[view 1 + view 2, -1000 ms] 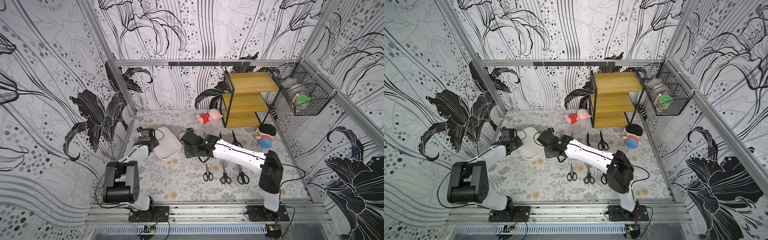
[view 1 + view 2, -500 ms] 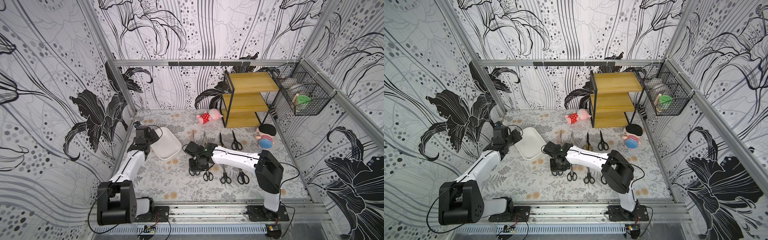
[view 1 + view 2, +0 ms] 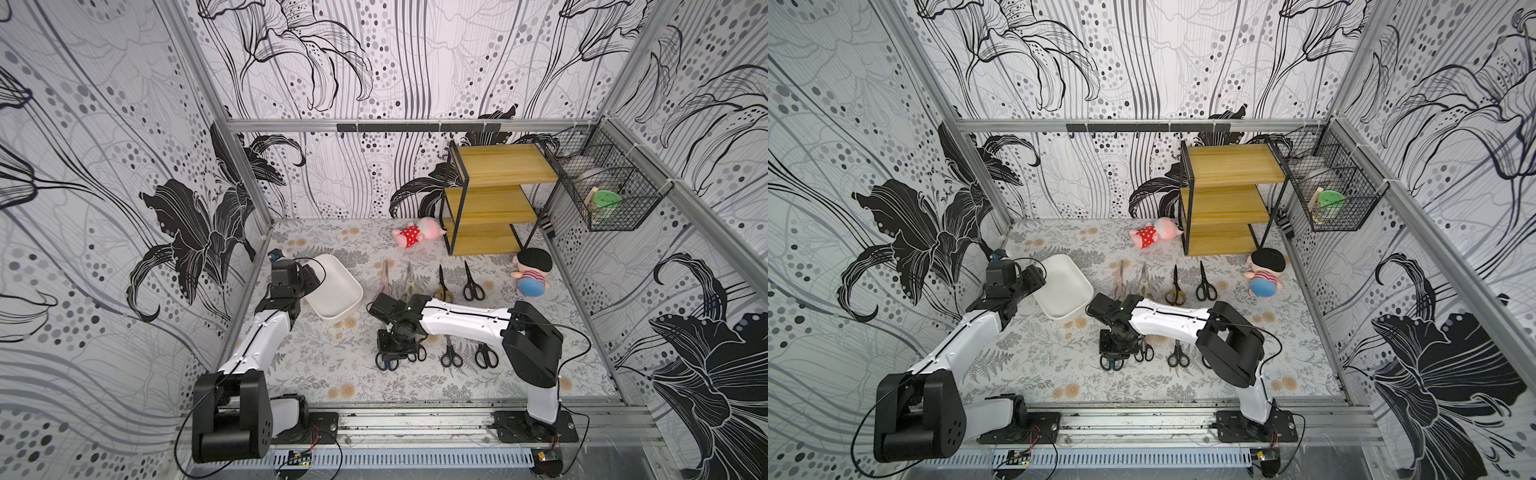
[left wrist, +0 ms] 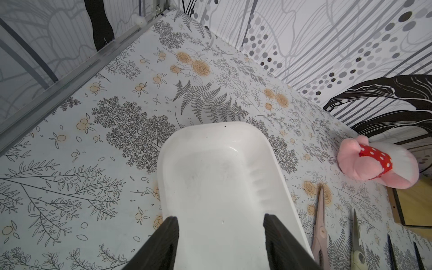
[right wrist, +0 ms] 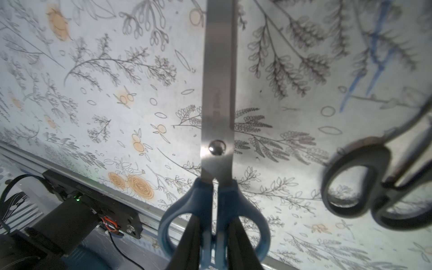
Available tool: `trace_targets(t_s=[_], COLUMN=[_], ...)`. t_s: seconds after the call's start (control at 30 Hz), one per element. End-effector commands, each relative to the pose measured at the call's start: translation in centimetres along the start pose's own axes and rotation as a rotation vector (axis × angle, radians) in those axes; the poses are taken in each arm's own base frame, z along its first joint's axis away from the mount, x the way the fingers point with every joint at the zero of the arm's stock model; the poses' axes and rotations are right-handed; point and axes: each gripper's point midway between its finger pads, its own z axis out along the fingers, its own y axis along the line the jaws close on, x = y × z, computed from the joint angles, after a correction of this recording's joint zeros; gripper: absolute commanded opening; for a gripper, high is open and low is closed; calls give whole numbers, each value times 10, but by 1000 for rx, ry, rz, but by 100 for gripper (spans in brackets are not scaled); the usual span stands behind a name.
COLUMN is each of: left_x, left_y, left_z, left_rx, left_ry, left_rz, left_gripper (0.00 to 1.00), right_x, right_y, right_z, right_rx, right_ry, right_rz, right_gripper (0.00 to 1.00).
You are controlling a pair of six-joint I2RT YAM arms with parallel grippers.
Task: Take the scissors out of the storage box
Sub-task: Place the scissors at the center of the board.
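Now, right gripper (image 5: 215, 221) tight on blue scissors (image 5: 218, 105) beside black scissors (image 5: 364, 148); left gripper (image 4: 221, 216) wide at storage box (image 4: 210, 168).

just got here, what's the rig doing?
The right gripper has its fingers shut on the blue-handled scissors, low over the table beside the near row. The other scissors lie on the table in two rows. The storage box looks empty; the left gripper is open at its end.
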Motion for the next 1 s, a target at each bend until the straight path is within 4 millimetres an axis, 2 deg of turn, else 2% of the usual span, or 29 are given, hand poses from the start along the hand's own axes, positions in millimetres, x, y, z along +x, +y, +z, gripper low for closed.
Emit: trace_targets(t_s=[0.0, 0.23, 0.3, 0.43, 0.53, 0.7, 0.8, 0.87, 0.97], left_x=[-10, -7, -7, -4, -2, -1, 2, 1, -5], left_y=[-2, -2, -2, -3, -2, -1, -1, -3, -11], left_z=[-2, 0, 0, 4, 6, 7, 7, 5, 0], left_rx=[18, 17, 21, 24, 22, 22, 31, 48, 91], left_ry=[-45, -38, -38, -24, -19, -18, -20, -32, -71], left_rz=[12, 12, 14, 16, 20, 27, 33, 39, 51], left_gripper=[63, 63, 63, 63, 63, 63, 63, 63, 63], right_x=[5, 2, 1, -6, -12, -27, -46, -66, -100], right_y=[-5, -11, -9, -7, -8, -9, -18, -31, -66], right_z=[16, 28, 27, 19, 8, -18, -44, -67, -108], right_rx=[26, 57, 54, 72, 90, 119, 166, 221, 323], right_ry=[49, 68, 64, 24, -21, -138, -255, -362, -529], right_rz=[32, 38, 29, 10, 2, -25, -68, -120, -155], right_gripper=[5, 7, 12, 27, 34, 35, 35, 34, 34])
